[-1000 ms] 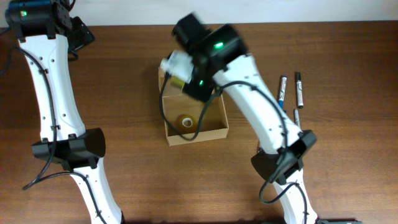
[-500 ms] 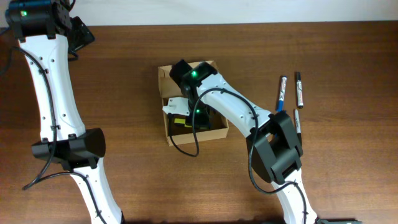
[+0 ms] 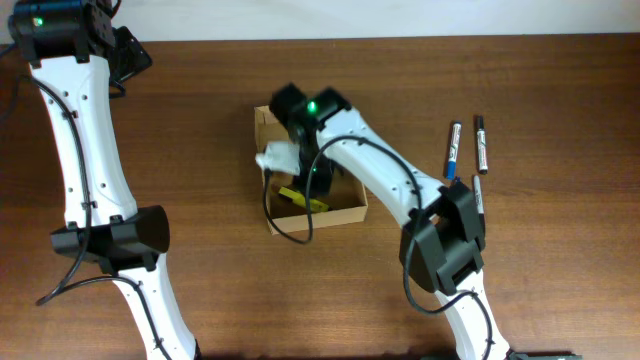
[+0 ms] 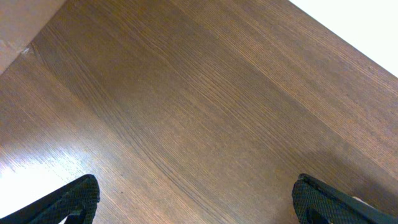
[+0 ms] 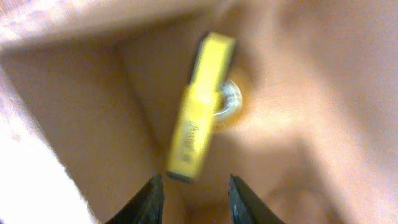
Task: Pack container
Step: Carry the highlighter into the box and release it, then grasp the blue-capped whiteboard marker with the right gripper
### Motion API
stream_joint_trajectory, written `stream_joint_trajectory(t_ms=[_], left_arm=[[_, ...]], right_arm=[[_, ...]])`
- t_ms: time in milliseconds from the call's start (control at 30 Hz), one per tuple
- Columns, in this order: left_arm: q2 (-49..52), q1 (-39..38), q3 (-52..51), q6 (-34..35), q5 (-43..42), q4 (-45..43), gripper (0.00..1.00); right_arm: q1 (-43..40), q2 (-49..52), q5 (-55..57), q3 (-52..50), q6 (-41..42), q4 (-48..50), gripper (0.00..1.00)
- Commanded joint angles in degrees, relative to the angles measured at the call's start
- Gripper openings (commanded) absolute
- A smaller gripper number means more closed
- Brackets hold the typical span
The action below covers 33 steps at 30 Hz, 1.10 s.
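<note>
Right gripper parted over the small tan cardboard box; left gripper spread wide far from it.
The box sits on the brown wooden table directly beneath the right gripper, whose two dark fingers stand apart with nothing between them. Just ahead of those fingertips, on the box floor, lies a yellow plastic highlighter, its far half resting across a pale ring-shaped roll that is too blurred to name. Three slim marker pens lie on the table well off to this gripper's right. The left gripper hangs over the wood with its fingertips wide apart, holding nothing, well apart from the box.
</note>
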<state>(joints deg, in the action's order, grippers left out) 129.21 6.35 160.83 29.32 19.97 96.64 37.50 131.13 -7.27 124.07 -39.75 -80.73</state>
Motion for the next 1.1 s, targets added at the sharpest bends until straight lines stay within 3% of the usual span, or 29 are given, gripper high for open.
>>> stream_joint_trajectory(t_ms=[0,167,367,533,700,867,1067], left_arm=[[-1.84,0.2,0.61,-0.74,0.63,0.02,1.0],[-1.84,0.2,0.61,-0.74,0.63,0.02,1.0],[-1.84,0.2,0.61,-0.74,0.63,0.02,1.0],[-1.84,0.2,0.61,-0.74,0.63,0.02,1.0],[-1.84,0.2,0.61,-0.74,0.63,0.02,1.0],[-1.84,0.2,0.61,-0.74,0.63,0.02,1.0],[-1.84,0.2,0.61,-0.74,0.63,0.02,1.0]], right_arm=[[-0.22,-0.7,6.08,14.45,8.24,-3.87,0.35],[-1.77,-1.57,9.66,30.6,17.14,-7.91,0.42],[-8.83,-7.17,13.16,31.52,23.89,-9.35,0.41],[-23.12,-9.7,12.22,24.5,29.79,-6.47,0.39],[-36.68,-8.31,1.33,9.51,33.27,-3.52,0.42],[-42.34,-5.97,-1.92,-4.39,38.84,1.88,0.3],[-42.58,-4.26,-3.15,-15.98,39.36,10.4,0.3]])
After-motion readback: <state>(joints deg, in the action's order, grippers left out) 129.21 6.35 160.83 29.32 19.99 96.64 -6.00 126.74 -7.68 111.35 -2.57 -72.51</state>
